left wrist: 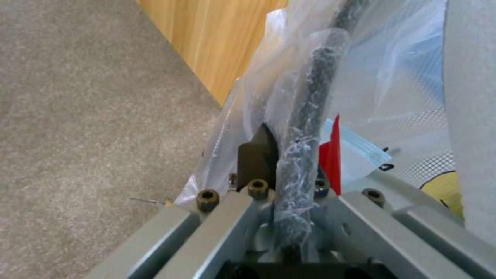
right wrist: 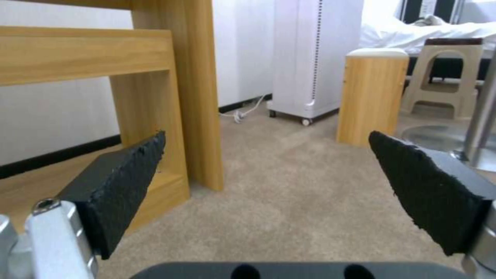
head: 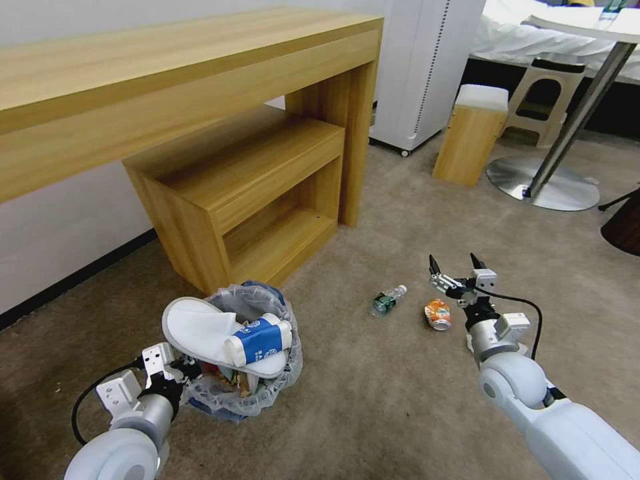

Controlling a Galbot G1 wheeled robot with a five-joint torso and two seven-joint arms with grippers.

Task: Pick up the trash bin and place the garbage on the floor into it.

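Observation:
The trash bin (head: 267, 390), lined with a crinkled clear bag, sits on the beige floor (head: 387, 413) at the front left. It holds a white slipper (head: 200, 330) and a blue-white cup (head: 260, 340). My left gripper (head: 181, 371) is shut on its near rim. The left wrist view shows that gripper (left wrist: 289, 155) clamped on the bagged black rim (left wrist: 315, 93), with red litter (left wrist: 331, 159), a blue mask (left wrist: 356, 153) and a yellow wrapper (left wrist: 444, 190) inside. My right gripper (head: 457, 265) hangs open just beyond an orange can (head: 438, 313). A small bottle (head: 388, 300) lies left of the can. The right wrist view shows the right gripper (right wrist: 267, 136) with its fingers (right wrist: 124, 182) spread over bare carpet.
A wooden desk (head: 167, 73) with a low shelf unit (head: 253, 193) stands behind the bin. Further back are a white wheeled appliance (head: 427, 67), a wooden stool (head: 472, 137), a beige step stool (head: 543, 100) and a round metal table base (head: 543, 183). A dark object (head: 627, 227) sits at the right edge.

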